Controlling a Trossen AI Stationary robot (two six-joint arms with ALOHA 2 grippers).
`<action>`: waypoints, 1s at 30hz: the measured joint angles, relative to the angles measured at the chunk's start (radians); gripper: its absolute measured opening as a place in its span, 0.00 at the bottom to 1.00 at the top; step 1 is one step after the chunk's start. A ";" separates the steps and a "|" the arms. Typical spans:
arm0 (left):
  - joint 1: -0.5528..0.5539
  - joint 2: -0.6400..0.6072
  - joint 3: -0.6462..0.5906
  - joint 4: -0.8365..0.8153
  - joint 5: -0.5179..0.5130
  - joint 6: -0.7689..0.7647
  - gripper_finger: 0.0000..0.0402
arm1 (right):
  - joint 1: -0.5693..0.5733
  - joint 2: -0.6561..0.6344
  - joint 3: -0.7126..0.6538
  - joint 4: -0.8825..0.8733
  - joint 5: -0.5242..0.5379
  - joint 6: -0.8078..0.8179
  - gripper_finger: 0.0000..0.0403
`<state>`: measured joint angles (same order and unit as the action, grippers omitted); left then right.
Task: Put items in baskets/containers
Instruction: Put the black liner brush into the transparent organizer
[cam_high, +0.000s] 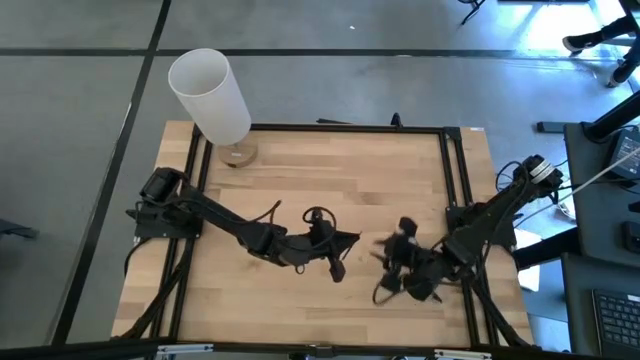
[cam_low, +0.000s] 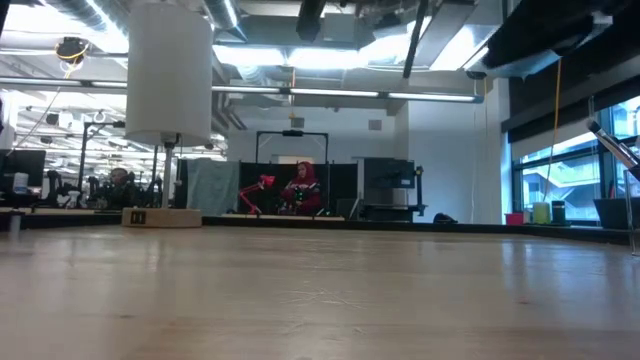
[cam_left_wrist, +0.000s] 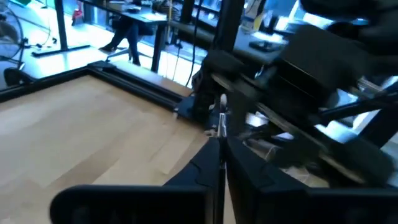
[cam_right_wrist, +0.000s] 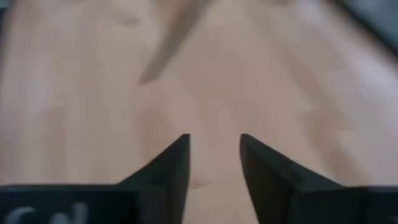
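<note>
The left gripper (cam_high: 345, 240), fingers pressed together, and the right gripper (cam_high: 385, 255), fingers apart, are facing each other above the middle of the worktop, seemingly to pass something across.

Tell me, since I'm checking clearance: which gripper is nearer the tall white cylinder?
Left. The left gripper is mid-table, diagonally in front of the white cylinder at the far left corner; the right gripper is farther right.
</note>
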<state>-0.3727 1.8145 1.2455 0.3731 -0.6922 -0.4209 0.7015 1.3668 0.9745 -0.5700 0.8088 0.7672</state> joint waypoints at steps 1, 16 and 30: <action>-0.002 0.001 -0.011 0.026 0.000 -0.003 0.04 | -0.011 -0.017 0.000 -0.037 0.022 0.015 0.39; 0.012 0.023 -0.193 0.345 -0.011 -0.014 0.04 | -0.165 -0.180 -0.389 0.703 -0.257 -0.210 0.57; 0.024 0.023 -0.199 0.447 0.040 0.104 0.04 | -0.274 -0.196 -0.483 1.087 -0.428 -0.357 0.54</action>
<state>-0.3485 1.8370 1.0466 0.8199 -0.6526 -0.3168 0.4278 1.1710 0.4911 0.5170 0.3807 0.4107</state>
